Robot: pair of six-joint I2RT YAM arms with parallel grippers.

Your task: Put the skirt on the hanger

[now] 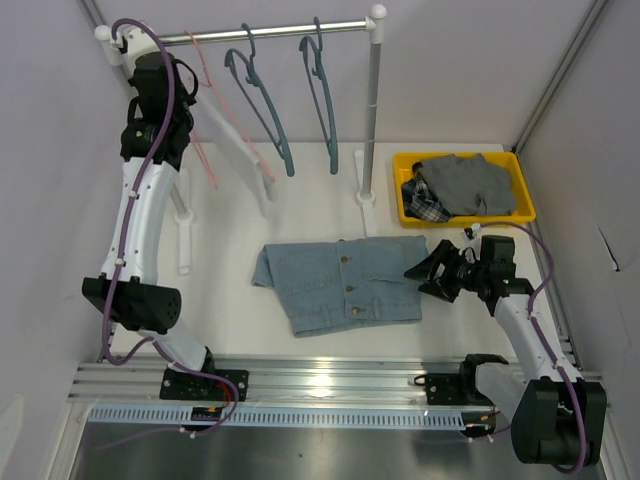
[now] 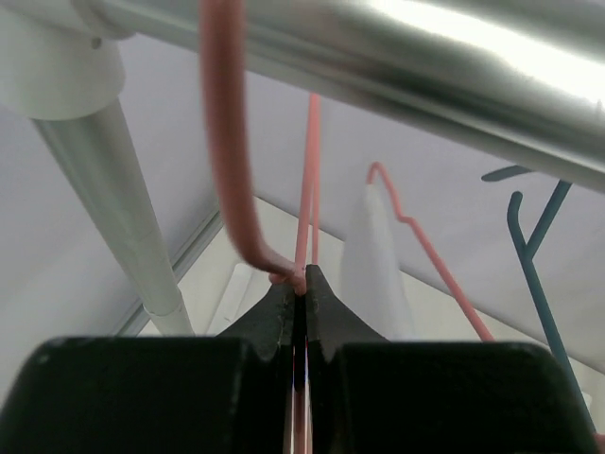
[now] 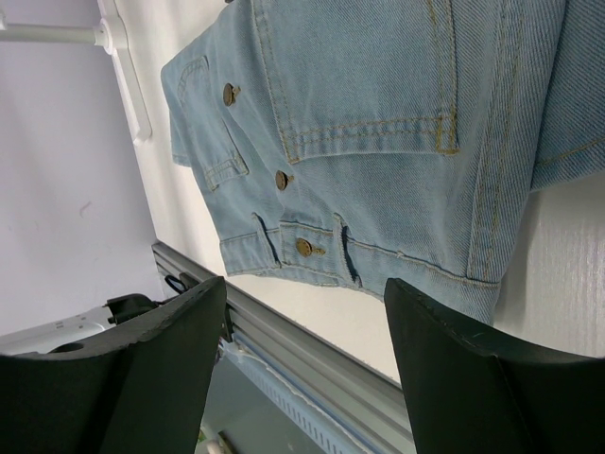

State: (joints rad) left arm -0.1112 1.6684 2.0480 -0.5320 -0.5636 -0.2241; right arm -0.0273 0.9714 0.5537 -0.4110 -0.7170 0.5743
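Overhead, left gripper [image 2: 302, 280] tight on pink hanger [image 2: 227, 142] beside blue hangers [image 1: 286, 158]; right gripper [image 3: 304, 289] wide near skirt [image 3: 378, 113].

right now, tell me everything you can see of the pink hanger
The pink hanger is thin and smooth and looks like plastic. Its hook curves over the metal rail near the rail's left end, so it hangs there. The left gripper is shut on its neck just below the hook. One shoulder, with a small notch, slopes down away from the gripper. White clothing is on it.
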